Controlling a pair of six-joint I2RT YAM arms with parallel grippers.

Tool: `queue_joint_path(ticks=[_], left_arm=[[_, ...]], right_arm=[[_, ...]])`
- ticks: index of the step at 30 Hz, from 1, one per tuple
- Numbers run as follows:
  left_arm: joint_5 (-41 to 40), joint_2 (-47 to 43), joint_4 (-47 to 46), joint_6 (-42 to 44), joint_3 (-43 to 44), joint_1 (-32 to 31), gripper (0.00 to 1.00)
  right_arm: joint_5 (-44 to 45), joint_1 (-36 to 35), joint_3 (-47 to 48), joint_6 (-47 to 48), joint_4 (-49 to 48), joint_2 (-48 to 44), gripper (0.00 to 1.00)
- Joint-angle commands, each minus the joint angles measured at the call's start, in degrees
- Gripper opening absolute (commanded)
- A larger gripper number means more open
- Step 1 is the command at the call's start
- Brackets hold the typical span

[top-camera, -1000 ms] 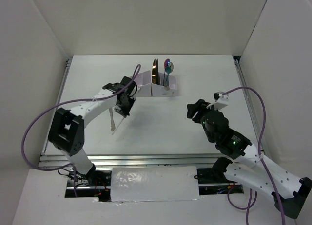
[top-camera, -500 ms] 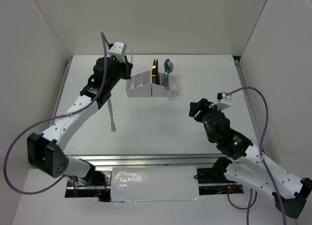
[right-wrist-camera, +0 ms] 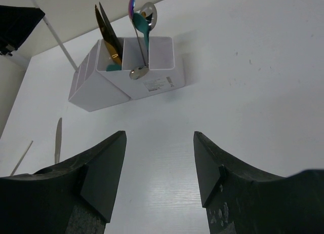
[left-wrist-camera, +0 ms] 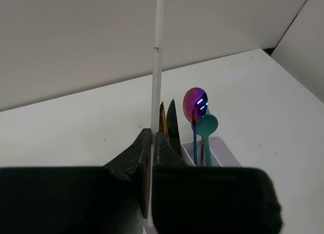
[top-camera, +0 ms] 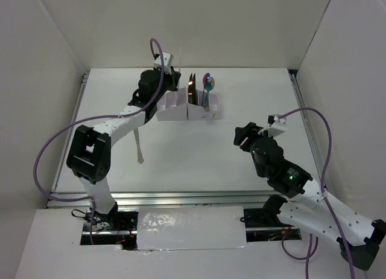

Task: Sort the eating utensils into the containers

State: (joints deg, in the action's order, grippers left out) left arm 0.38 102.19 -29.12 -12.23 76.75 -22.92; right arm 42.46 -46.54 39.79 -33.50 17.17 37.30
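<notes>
- The left gripper (left-wrist-camera: 152, 158) has its matte black fingers (left-wrist-camera: 132, 160) pinched together on the thin stick (left-wrist-camera: 158, 67). The stick is pale, straight and upright, and it runs out of the top of the left wrist view.
- Just behind those fingers stand the gold blade (left-wrist-camera: 162, 121) and the black knife (left-wrist-camera: 172, 123) with a toothed edge. They are side by side on end in the white organizer box (left-wrist-camera: 223, 149).
- One compartment over are the iridescent spoon (left-wrist-camera: 195, 103), a glossy purple-blue with its bowl up, and the teal spoon (left-wrist-camera: 206, 126), a duller oval bowl just below it.
- The right gripper (right-wrist-camera: 159, 168) has its fingers (right-wrist-camera: 104, 168) spread wide with nothing between them. They are dark, blocky wedges over the bare white table (top-camera: 253, 92), well apart from the box.
- The right wrist view best shows the box's smooth plastic front with a small printed label, its thin dividers and the stepped left end.
- That view also shows a shiny silver spoon (right-wrist-camera: 148, 11) in the box. There is a second round silver bowl (right-wrist-camera: 138, 73) at the front wall, and I cannot tell whether it is inside or outside.
- A silver knife (right-wrist-camera: 58, 140) lies flat on the table, and another thin stick (right-wrist-camera: 23, 158) lies at the frame's lower left.
- The top view places the left gripper above the box's left end. The flat knife is on the table nearer the arm bases, left of the box.
</notes>
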Motion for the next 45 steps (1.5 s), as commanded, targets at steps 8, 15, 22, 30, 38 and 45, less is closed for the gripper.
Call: queue_joint_path(ticks=[8, 15, 22, 30, 38, 45], left_arm=[[0.8, 7.9, -13.2, -0.9, 4.5, 0.5, 0.00], [1.3, 8.9, -9.7, -1.4, 4.0, 0.5, 0.46], [-11.0, -1.0, 10.3, 0.2, 5.1, 0.4, 0.88], [-33.7, -11.9, 51.3, -5.8, 6.4, 5.8, 0.90], [-37.0, -6.2, 68.5, -13.2, -3.9, 24.7, 0.94], [-29.3, -4.6, 65.4, -10.3, -8.2, 30.6, 0.80]], right_arm=[[2.8, -0.7, 2.3, 1.2, -0.4, 1.6, 0.64], [3.0, -0.8, 2.4, 1.0, -0.4, 2.3, 0.65], [2.5, -1.0, 1.4, -1.4, -0.3, 0.7, 0.65], [3.7, -1.3, -1.7, -0.9, -4.7, -3.5, 0.65], [0.6, -1.4, -2.2, 0.4, -8.3, -3.9, 0.66], [1.6, -1.4, -2.5, 0.9, -8.7, -4.8, 0.66]])
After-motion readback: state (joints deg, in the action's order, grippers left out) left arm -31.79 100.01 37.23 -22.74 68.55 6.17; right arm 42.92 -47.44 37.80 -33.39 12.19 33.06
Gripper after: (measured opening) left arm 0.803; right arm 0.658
